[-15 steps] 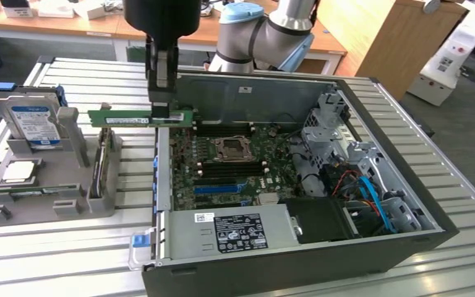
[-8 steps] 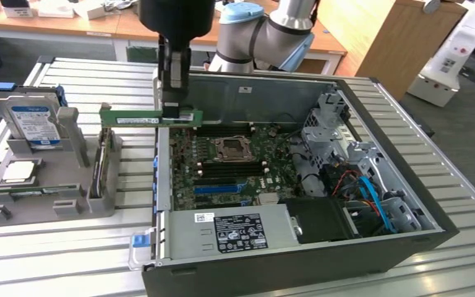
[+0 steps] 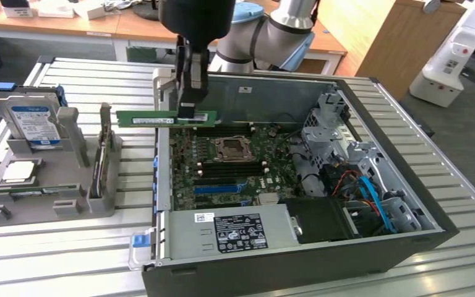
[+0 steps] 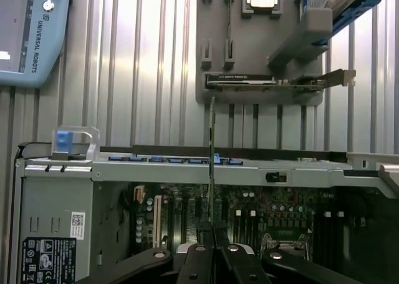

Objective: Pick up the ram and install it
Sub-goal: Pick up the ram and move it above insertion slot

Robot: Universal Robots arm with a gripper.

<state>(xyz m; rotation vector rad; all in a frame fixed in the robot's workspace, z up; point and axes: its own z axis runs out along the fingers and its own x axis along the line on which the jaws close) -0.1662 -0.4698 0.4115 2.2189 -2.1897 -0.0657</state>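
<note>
Parts holder: the grey parts holder [image 3: 72, 207] sits at the exterior view's left with a blue-labelled hard drive [image 3: 31, 124] standing in it.
Ram: the ram [image 3: 146, 117] is lifted clear in the upper middle of the frame, above the left wall of the computer case [image 3: 402, 185].
Long axis: level, running left to right across the exterior view. In the wrist view it shows edge-on as a thin line [image 4: 212, 146].
Gripper: the gripper [image 3: 188, 115] hangs straight down, its fingers narrow and clamped on the ram right of its middle.
Key relation: the dark slots [image 3: 229, 166] by the CPU socket [image 3: 231, 147] lie below and to the right, roughly parallel to the ram.
Surface: a slatted metal table [image 3: 469, 204].
Room: wooden desks [image 3: 97, 25] stand behind.
</note>
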